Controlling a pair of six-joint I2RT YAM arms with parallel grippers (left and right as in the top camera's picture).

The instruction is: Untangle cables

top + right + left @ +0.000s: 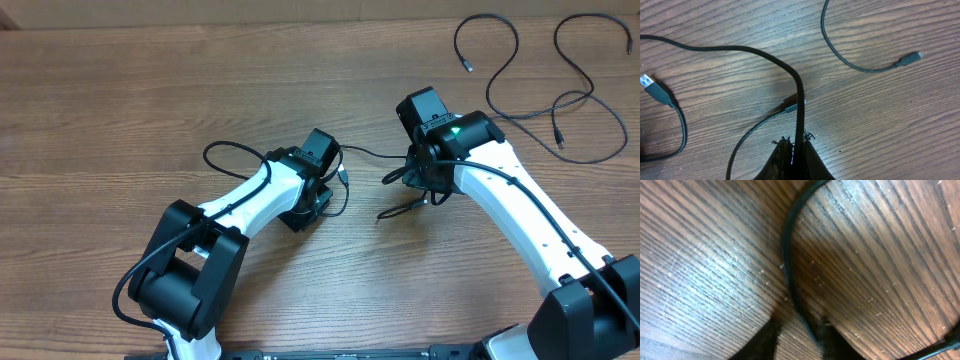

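A thin black cable point(232, 148) loops on the wood table point(120, 90) past my left gripper point(318, 200) and runs across to my right gripper point(425, 192). In the left wrist view this cable point(786, 255) curves down between the left fingers point(800, 342), which are apart and low over the table; it lies against the right finger. My right gripper point(797, 150) is shut on a cable point(765, 52) that rises from the jaws and bends away left. A second cable's plug point(790, 106) lies just ahead of the jaws. A USB plug point(651, 84) lies at the left.
Two more thin cables lie spread out at the far right: one point(487, 45) with its plug by the loop, one point(590, 95) in a wide curve. Another plug end point(910, 57) shows in the right wrist view. Both arms reach in from the near edge.
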